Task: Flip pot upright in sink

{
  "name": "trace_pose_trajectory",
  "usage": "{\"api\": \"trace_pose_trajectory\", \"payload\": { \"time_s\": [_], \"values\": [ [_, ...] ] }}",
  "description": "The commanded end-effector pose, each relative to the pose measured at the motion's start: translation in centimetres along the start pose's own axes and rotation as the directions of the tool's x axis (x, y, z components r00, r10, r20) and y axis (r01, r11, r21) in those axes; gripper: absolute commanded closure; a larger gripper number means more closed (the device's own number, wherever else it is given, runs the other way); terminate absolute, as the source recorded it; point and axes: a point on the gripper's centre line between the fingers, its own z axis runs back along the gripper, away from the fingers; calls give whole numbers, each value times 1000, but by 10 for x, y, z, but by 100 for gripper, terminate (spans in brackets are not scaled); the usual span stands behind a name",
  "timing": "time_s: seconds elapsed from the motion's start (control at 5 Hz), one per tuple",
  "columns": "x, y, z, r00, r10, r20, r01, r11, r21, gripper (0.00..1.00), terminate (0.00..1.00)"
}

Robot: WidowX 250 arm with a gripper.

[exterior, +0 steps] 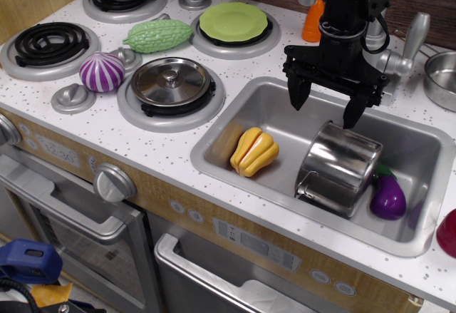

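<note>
Single high front view, angled down over sink [235, 157] and stovetop [85, 124], fairly close.

Black robot arm reaches down from the top of the frame, its gripper [326, 105] spread wide.
The arm descends near-vertically, cables looped along its wrist. A broad black crossbar carries two dark fingers [298, 90] pointing straight down, well apart from one another, nothing held between them. The tips hang free, touching nothing.
</note>
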Motion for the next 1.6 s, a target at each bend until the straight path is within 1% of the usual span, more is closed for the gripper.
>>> {"api": "trace_pose_trajectory", "payload": {
  "time_s": [0.0,0.2,0.4,0.6,0.8,1.0,1.2,1.4],
  "values": [
    [0,0,0,1000,0,0,0,1000,0,0,0],
    [4,6,-5,997,74,10,-70,974,-217,0,0],
    [4,11,-8,997,71,13,-64,945,-322,0,0],
    [3,8,-14,989,143,37,-112,889,-443,0,0],
    [2,-1,-18,975,216,57,-148,815,-560,0,0],
    [-2,-12,-23,978,208,30,-145,774,-616,0,0],
    [-3,-24,-25,968,246,47,-153,729,-667,0,0],
    [2,-38,-24,948,308,85,-165,702,-693,0,0]
  ]
}}
